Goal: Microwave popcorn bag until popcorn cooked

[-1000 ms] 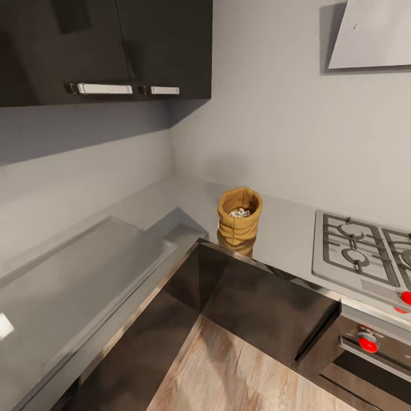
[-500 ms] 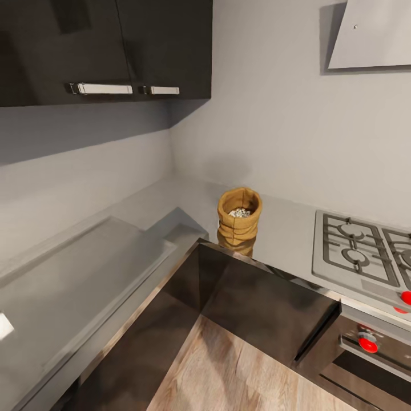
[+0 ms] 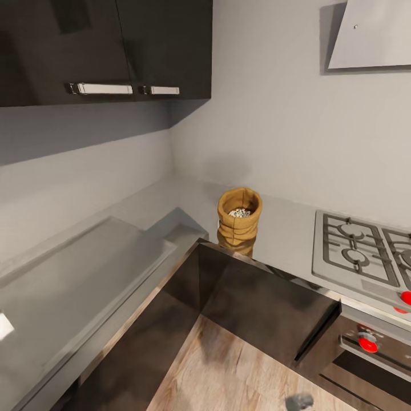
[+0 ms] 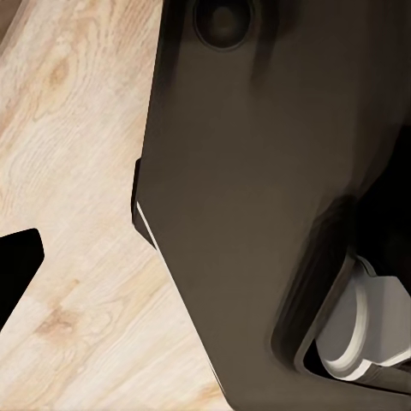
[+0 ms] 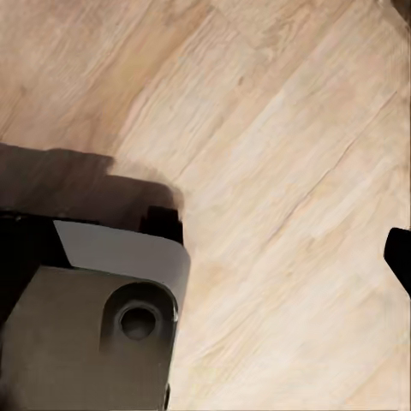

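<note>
Grippers: aperture can't be read on either; both wrist views look down at the wood floor point(image 5: 282, 171) past the robot's dark base point(image 4: 257, 214). Popcorn bag point(image 3: 239, 221) stands upright on the countertop point(image 3: 285, 228) at its inner corner, popcorn point(image 3: 240, 213) visible inside, gas hob point(image 3: 359, 251) well apart alongside.

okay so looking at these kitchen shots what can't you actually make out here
- Hob, head view: cut off by the right edge.
- Popcorn, head view: too small to tell if cooked; the bag wall hides most.
- Grippers, wrist views: the floor and the robot's dark body are seen, but finger state can't be told.
- Grey blur, head view: unidentifiable, cut by the bottom edge.
</note>
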Available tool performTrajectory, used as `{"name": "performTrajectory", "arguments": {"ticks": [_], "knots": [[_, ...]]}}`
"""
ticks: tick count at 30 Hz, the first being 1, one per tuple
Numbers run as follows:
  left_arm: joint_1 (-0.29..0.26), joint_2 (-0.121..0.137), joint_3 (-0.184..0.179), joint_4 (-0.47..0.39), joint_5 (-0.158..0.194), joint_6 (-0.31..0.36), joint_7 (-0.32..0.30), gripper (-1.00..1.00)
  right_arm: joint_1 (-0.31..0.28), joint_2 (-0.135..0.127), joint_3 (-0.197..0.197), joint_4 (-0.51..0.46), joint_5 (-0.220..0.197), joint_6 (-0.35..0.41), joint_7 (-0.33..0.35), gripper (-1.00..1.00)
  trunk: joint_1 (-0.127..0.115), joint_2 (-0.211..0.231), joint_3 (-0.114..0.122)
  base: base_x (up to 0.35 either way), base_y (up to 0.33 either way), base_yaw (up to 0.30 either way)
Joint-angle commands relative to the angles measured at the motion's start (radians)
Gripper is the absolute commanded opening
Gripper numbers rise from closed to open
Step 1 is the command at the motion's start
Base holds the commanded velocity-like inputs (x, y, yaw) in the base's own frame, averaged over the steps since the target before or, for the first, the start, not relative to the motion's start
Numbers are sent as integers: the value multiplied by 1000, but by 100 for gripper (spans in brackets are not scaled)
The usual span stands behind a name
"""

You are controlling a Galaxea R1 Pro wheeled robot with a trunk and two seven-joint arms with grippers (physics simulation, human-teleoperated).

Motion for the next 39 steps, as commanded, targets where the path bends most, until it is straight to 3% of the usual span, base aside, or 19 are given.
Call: {"name": "performTrajectory", "arguments": {"ticks": [1,3,7,10,12,15,24,28,36,39], "knots": [[0,0,1,-1,6,-3,2,100,1,8,-2,-87,10,51,29,100,0,-1,-1,0,0,0],[0,0,1,-1,6,-2,2,100,1,18,4,-291,8,183,91,100,0,-1,-1,0,0,0],[0,0,1,-1,6,-3,2,100,1,39,10,-582,5,373,133,100,0,-1,-1,0,0,0],[0,0,1,-1,6,-4,2,100,1,62,45,-743,9,481,138,100,0,-1,-1,0,0,0],[0,0,1,-1,6,-4,2,100,-6,68,78,-798,10,493,138,100,0,-1,-1,0,0,0],[0,0,1,-2,6,-4,2,100,-79,72,103,-823,8,493,139,100,0,-1,-1,0,0,0],[0,1,1,-2,6,-4,2,100,-410,71,107,-831,-1,493,140,100,0,-1,-1,0,0,0],[0,1,1,-2,6,-4,2,100,-514,67,107,-829,0,493,140,100,0,-1,-1,0,0,0],[0,1,1,-2,7,-4,2,100,-553,54,105,-828,2,493,138,100,0,-1,-1,0,0,0],[0,1,1,-2,6,-4,2,100,-579,19,104,-824,4,493,136,100,0,-1,-1,0,0,0]]}}
